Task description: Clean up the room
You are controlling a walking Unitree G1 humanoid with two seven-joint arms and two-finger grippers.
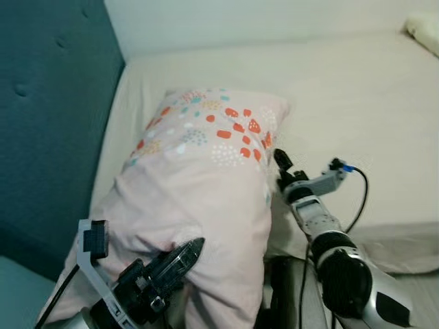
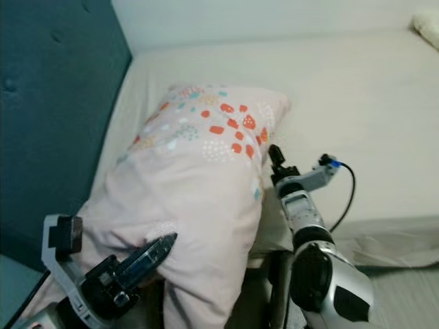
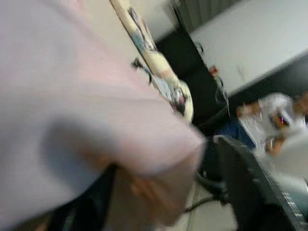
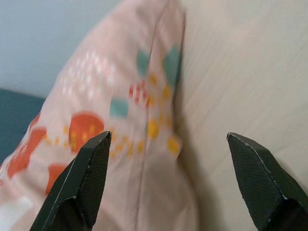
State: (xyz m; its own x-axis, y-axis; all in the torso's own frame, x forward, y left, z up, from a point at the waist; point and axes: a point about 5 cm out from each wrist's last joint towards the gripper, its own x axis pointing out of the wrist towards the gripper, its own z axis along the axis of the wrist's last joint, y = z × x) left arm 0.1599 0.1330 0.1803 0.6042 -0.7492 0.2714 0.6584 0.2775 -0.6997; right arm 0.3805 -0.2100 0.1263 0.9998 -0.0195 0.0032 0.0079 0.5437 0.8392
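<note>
Pillow (image 1: 199, 171) lies on the bed (image 1: 357, 103); the left gripper (image 1: 180, 260) is open at its near end, while the spread-fingered right gripper (image 4: 168, 183) sits beside its edge.

Both eye views look forward and down from the head onto the same bed (image 1: 357, 103), pillow (image 1: 199, 178) and teal headboard (image 1: 48, 103), slightly offset sideways. The left wrist view sits pressed against pink fabric, blurred. The right wrist view looks close along its fingers (image 4: 79, 185) at the pillow's edge.
</note>
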